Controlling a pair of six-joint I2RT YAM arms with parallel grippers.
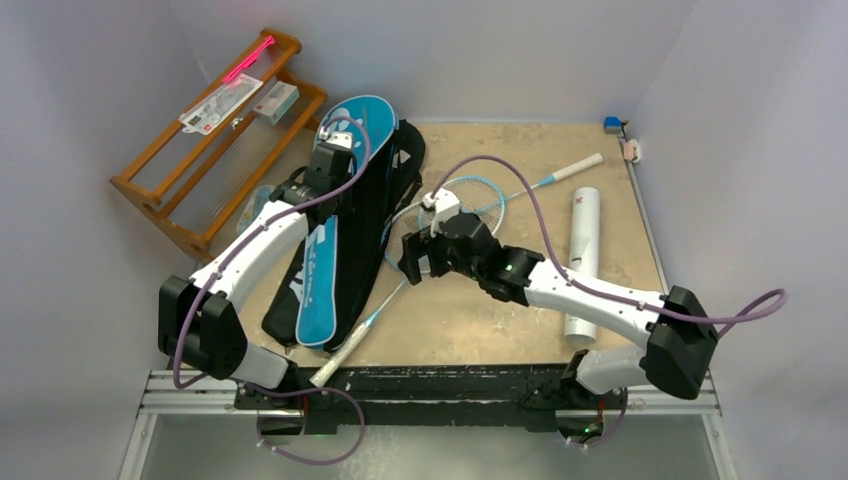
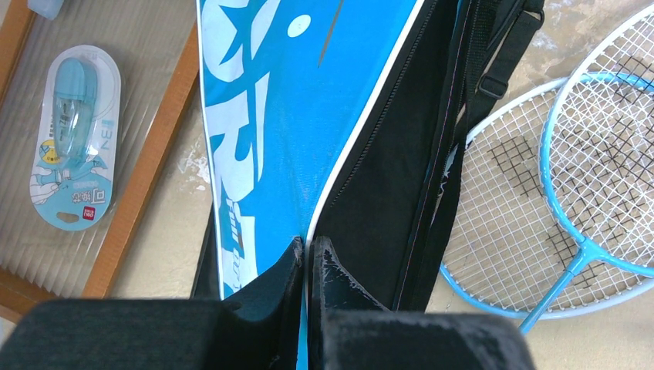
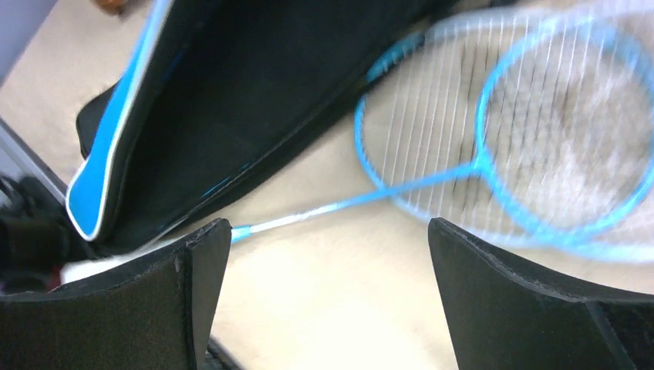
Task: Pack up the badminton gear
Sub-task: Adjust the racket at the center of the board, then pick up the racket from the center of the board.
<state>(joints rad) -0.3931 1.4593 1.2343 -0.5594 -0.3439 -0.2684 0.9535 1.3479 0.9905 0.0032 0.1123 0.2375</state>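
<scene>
Left gripper: jaws pinched on edge of blue-and-white racket-shaped fabric cover | right gripper: jaws wide apart, right of that cover, above two light-blue strung rackets

My tan surface is pretty cluttered. The black cover lies flat left of the middle, with the blue cover stacked on top. Just beside it, the near racket and far racket overlap heads. The white tube lies along the right side, and the wooden rack is far-left.
</scene>
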